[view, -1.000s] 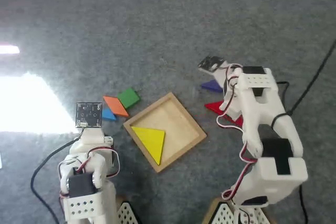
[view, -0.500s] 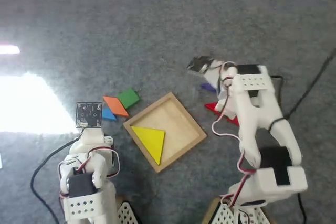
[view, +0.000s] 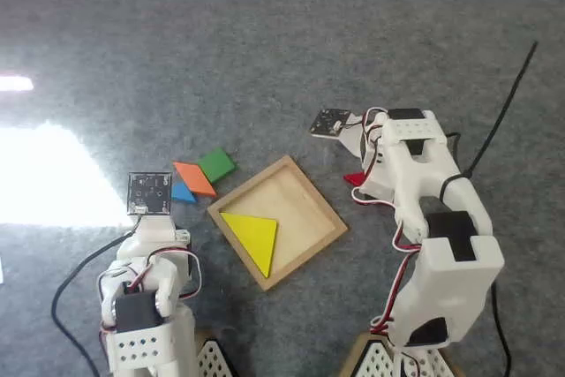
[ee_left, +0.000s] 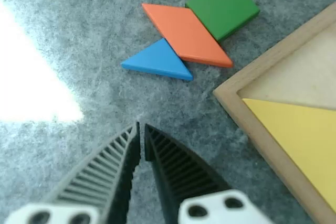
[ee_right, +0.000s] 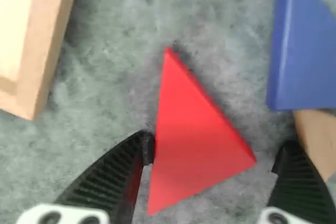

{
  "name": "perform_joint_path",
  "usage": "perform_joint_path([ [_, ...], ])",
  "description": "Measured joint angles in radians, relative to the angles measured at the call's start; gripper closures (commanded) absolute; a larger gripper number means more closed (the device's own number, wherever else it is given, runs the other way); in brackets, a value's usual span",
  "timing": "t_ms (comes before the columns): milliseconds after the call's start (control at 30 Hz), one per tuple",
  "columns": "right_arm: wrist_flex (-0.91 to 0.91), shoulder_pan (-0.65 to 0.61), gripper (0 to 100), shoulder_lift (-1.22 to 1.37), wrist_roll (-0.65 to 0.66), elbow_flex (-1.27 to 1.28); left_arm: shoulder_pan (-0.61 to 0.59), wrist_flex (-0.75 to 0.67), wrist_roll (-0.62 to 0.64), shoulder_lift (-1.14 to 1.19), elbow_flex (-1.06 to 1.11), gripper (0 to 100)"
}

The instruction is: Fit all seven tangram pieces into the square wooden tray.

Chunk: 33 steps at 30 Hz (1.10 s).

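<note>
The square wooden tray [view: 305, 200] lies mid-table with a yellow triangle [view: 253, 237] inside it. To its left an orange parallelogram [view: 194, 177], a green square [view: 216, 164] and a small blue triangle [view: 182, 192] lie together on the felt. My left gripper [ee_left: 140, 129] is shut and empty, a short way from the blue triangle [ee_left: 157, 61]. My right gripper [ee_right: 215, 148] is open and low, its fingers on either side of a red triangle [ee_right: 191, 135]. A blue piece [ee_right: 302, 51] lies just beyond it. The right arm [view: 410, 165] covers most of the red triangle [view: 355, 179].
The tray's corner [ee_right: 31, 40] lies close to the red triangle. A tan shape [ee_right: 315, 135] shows beside the blue piece. Grey felt covers the table, with a bright glare patch [view: 44, 174] at the left.
The right arm has swung left toward the tray and come down over the red triangle, hiding the blue piece in the high view. The left arm has not moved.
</note>
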Motion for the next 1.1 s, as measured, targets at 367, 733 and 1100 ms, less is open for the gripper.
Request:
perform_joint_path([
  [367,-0.011,0.003,76.8,0.005,-0.031,-0.005,0.000,0.000,0.000,0.000,0.000,99],
  [733,-0.012,0.014,83.3,0.003,-0.063,-0.021,0.000,0.000,0.000,0.000,0.000,99],
  [1100,0.037,0.094,73.7,-0.169,-0.250,0.078,0.000,0.000,0.000,0.000,0.000,99],
])
